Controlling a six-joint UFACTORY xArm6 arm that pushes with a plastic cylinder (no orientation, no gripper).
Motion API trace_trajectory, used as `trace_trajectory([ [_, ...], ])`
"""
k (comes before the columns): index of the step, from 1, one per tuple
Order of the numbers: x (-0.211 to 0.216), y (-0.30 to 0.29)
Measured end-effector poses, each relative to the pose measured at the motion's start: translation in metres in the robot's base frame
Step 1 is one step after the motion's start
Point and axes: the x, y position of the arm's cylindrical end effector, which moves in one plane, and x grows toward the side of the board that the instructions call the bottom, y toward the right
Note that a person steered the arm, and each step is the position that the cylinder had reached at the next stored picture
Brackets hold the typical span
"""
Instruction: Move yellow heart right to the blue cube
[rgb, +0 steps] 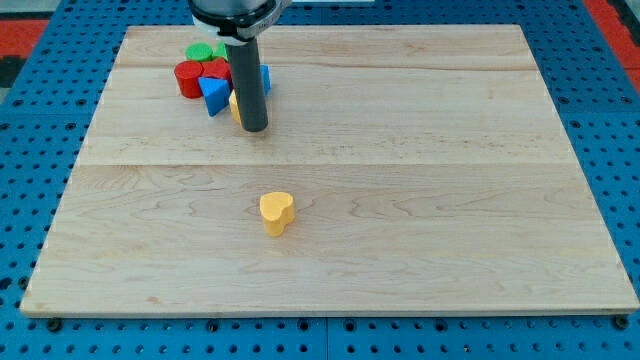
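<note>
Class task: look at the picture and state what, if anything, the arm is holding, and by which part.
Nothing is held. My tip sits by the block cluster at the view's top left, well apart from the yellow heart.

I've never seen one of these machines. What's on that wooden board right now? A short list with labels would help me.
board: wooden board on a blue pegboard
my tip: at the right edge of the cluster, touching or nearly touching a partly hidden yellow block
cluster: view's top left; green block, red block, blue triangle, blue cube mostly behind the rod
yellow heart: alone, toward the view's bottom, well apart from my tip
</note>
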Motion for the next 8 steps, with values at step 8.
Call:
trace_trajectory([
  [8,0.176,-0.076],
])
